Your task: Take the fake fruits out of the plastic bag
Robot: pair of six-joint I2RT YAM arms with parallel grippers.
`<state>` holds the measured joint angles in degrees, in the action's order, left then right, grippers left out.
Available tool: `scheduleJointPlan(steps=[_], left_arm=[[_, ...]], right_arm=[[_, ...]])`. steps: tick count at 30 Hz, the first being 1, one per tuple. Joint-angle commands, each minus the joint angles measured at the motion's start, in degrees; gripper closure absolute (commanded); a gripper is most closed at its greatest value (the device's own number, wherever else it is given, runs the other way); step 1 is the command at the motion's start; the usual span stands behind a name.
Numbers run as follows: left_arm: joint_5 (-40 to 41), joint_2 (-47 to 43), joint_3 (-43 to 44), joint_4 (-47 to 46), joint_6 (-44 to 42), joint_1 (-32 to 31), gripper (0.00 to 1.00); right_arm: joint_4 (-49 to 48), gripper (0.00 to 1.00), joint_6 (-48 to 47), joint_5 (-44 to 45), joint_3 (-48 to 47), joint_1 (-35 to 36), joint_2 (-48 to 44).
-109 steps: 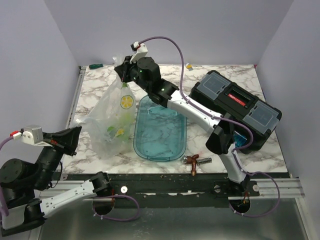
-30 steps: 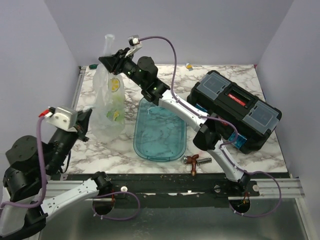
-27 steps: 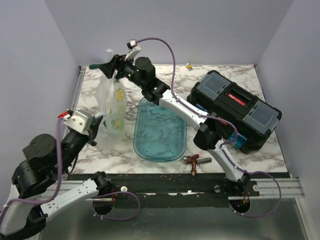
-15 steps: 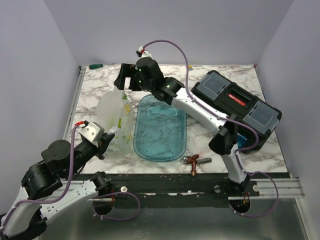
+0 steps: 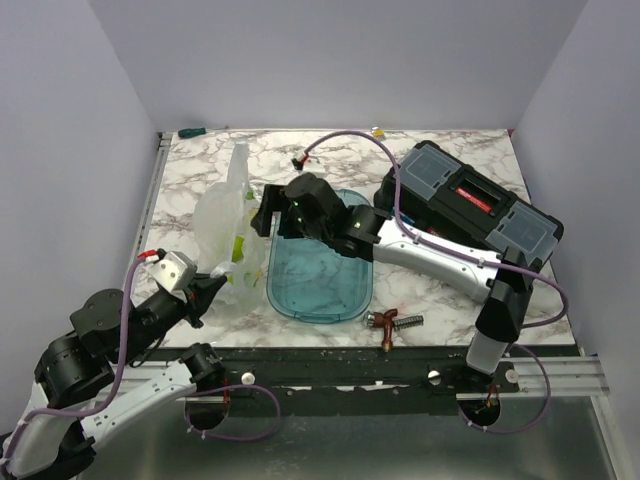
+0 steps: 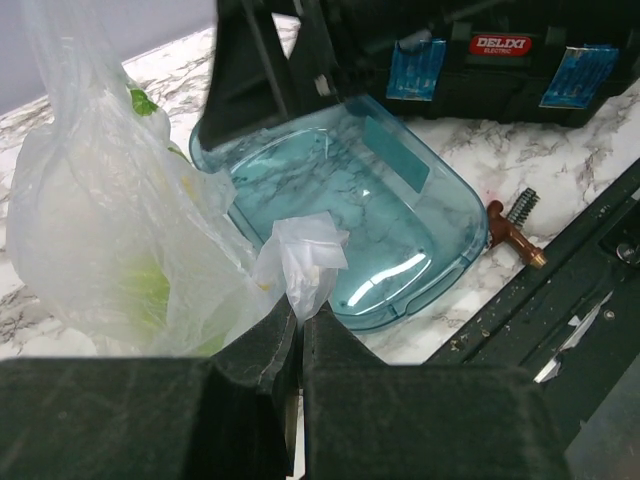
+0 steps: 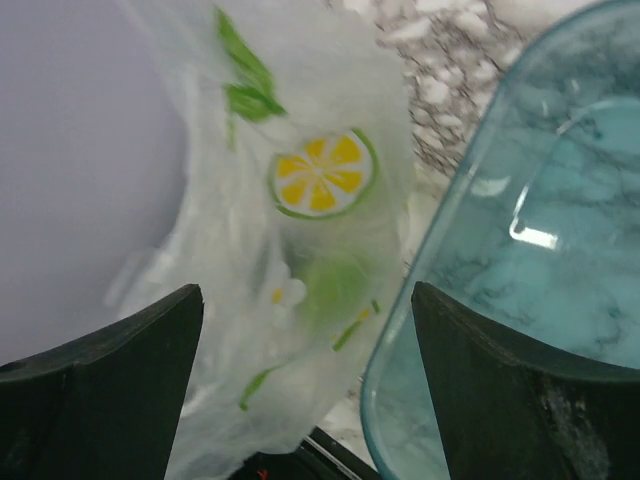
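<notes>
progress: early. bag (image 5: 232, 215) stands slumped on the table (image 5: 195, 165), just left of the tray (image 5: 345, 300). fruits (image 6: 150, 290) are all inside it as far as shows; none seen outside the bag. all of the job is left: open or tip the bag, get each fruit out.

left gripper (image 5: 207, 287): fingers together, clamped on a twisted corner of the bag at its near side, held well above the table. right gripper (image 5: 263, 213): fingers apart, holding nothing, just beside the bag's tray-side flank.

views:
- top view gives the layout: bag between the two grippers, toolbox (image 5: 470, 205) to the right, fitting (image 5: 392, 322) near the front edge. fruits there are only yellow-green smears through the film.
- left wrist view shows the pinch itself, a white wad of film sticking up between the closed fingers.
- right wrist view shows the wide gap between its fingers. beyond it, a lemon-slice shape (image 7: 322, 172) and a green lump (image 7: 335, 285) in the plastic; print or fruit, cannot tell.
</notes>
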<state>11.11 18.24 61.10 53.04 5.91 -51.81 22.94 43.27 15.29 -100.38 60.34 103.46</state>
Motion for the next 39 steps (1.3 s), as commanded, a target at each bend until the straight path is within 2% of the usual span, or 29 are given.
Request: scheduleJointPlan(steps=[1, 5, 8, 16, 19, 21, 24, 25, 28, 30, 32, 36, 39], left_arm=[[0.50, -1.43, 0.37, 2.19, 1.12, 0.27, 1.00], [0.67, -1.52, 0.38, 2.77, 1.64, 0.22, 1.00], [0.48, -1.45, 0.23, 2.86, 1.91, 0.28, 1.00], [0.49, -1.15, 1.07, 3.91, 2.35, 0.28, 1.00], [-0.28, -0.97, 1.92, 4.43, 2.42, 0.27, 1.00], [-1.01, -0.82, 2.80, 4.77, 2.50, 0.26, 1.00], [-2.76, -0.53, 4.43, 5.45, 2.79, 0.23, 1.00], [-3.53, -0.02, 5.28, 6.01, 3.00, 0.28, 0.93], [-3.67, 3.17, 10.91, 8.89, 5.72, 0.24, 0.50], [-1.45, 6.72, 17.25, 11.54, 7.98, 0.23, 0.28], [2.49, 11.07, 23.71, 13.78, 9.91, 0.27, 0.16], [11.87, 19.28, 34.03, 17.48, 11.51, 0.24, 0.11], [19.08, 24.26, 35.01, 17.84, 10.09, 0.31, 0.12]], right_arm=[[-12.31, 0.15, 4.28, 2.26, 12.08, -0.07, -7.49], [-12.73, 0.20, 4.00, -0.20, 13.13, -0.11, -6.77], [-14.18, 0.20, 4.26, -3.77, 12.07, 0.53, -4.28], [-14.81, 0.20, 5.17, -4.23, 7.14, 2.73, 3.93], [-13.93, 0.28, 4.97, -3.90, 4.59, 3.68, 7.18], [-13.01, 0.38, 4.74, -2.29, 3.79, 4.26, 8.31], [-13.24, 0.62, 3.78, -1.10, 4.31, 4.75, 8.20], [-14.13, 0.72, 3.26, -1.70, 5.09, 4.73, 7.72], [-18.60, 0.98, 1.87, -2.77, 9.15, 4.75, 4.86], [-22.24, 0.99, 0.57, -3.57, 12.66, 4.73, 2.58], [-26.86, 0.99, -0.24, -3.57, 15.84, 4.74, 0.51], [-29.56, 0.99, -0.86, -3.29, 18.54, 4.77, -1.62], [-30.13, 0.99, -0.95, -3.77, 18.89, 4.77, -2.13]])
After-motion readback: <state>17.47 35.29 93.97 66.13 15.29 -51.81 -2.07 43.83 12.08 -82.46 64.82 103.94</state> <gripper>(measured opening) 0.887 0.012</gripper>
